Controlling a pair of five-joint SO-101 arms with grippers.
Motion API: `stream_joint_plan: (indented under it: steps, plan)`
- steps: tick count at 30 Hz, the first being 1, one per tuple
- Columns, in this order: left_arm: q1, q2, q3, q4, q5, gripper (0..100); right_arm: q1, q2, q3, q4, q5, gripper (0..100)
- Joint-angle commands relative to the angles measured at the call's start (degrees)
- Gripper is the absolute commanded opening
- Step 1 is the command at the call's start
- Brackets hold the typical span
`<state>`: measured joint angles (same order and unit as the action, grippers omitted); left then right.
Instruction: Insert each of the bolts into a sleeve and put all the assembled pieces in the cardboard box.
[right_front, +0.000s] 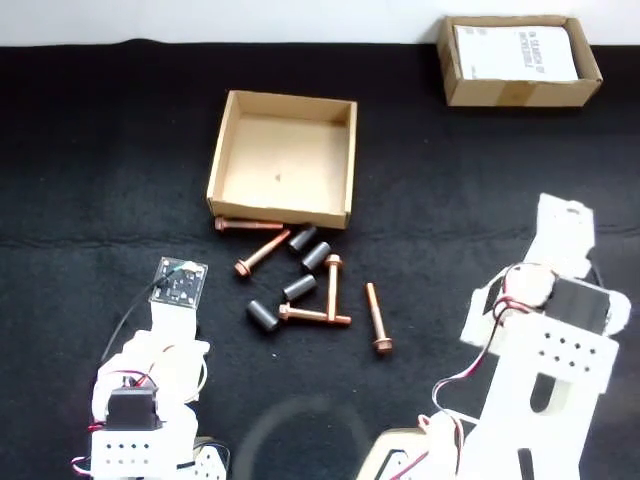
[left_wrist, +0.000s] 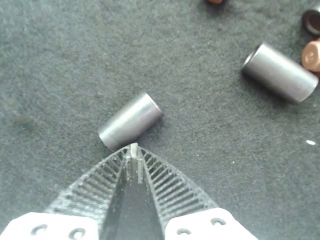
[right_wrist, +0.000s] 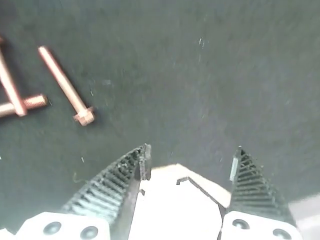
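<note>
My left pincer (left_wrist: 132, 150) is pressed shut on nothing. Its tips sit just behind a grey sleeve (left_wrist: 131, 121) that lies on its side on the black tabletop (left_wrist: 60, 60). A second sleeve (left_wrist: 280, 72) lies farther ahead and off to one side, with a copper bolt head (left_wrist: 312, 55) just beside it.

My right pincer (right_wrist: 191, 159) is spread wide and holds nothing. A loose bolt (right_wrist: 65, 85) lies ahead of it, well apart from its tips.

In the high view the cardboard box (right_front: 225, 150) sits beyond the scatter of parts, farther from both pincers than any of them. It shows its bare brown floor (every piece I can see lies outside, one bolt (right_front: 250, 224) just beside its near wall). A smaller box (right_front: 500, 92), far beyond my right pincer, holds a white booklet (right_front: 515, 52).
</note>
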<state>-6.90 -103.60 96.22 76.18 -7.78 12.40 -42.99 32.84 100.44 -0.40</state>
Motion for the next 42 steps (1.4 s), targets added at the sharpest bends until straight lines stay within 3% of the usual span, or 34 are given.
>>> stream_joint_plan:
  steps: [1,4,7,10,14,19,23,30,35,39,42]
  plan:
    - [0.48,-0.22,0.57,-0.97,-0.44,1,-3.56,0.22,1.98,0.84,-2.73,24.8]
    - [-3.56,-0.22,-0.48,-3.87,-0.44,1,-11.38,-2.24,1.80,0.66,-6.68,24.8]
    - [-11.47,-0.22,-0.31,-11.69,-0.44,1,-24.13,-7.69,-0.22,0.31,-9.67,24.8]
    - [-14.20,-0.22,-3.47,-18.02,-0.09,1,-33.27,-10.68,-4.70,-0.40,-11.69,24.8]
    - [-16.57,-0.13,-15.16,-7.47,0.18,1,-34.24,-8.13,-5.85,-0.40,-8.26,24.8]
    - [-16.57,5.76,-33.01,0.09,3.96,1,-43.47,2.51,-9.63,0.22,-7.65,24.8]
    - [-16.57,23.52,-50.24,6.59,4.66,1,-49.36,17.10,-16.13,0.57,-7.65,24.8]
    - [-16.40,55.78,-74.51,22.86,19.08,1,-60.53,42.51,-26.07,0.66,-7.65,24.8]
    - [-16.48,63.08,-78.64,24.26,30.42,1,-64.13,51.47,-34.86,0.57,-7.65,24.8]
    - [-16.40,63.08,-75.82,24.26,30.33,1,-68.00,52.00,-46.99,0.48,-6.24,24.8]
    - [-16.48,63.08,-71.60,24.00,30.51,1,-70.73,53.14,-53.58,-1.27,1.76,24.8]
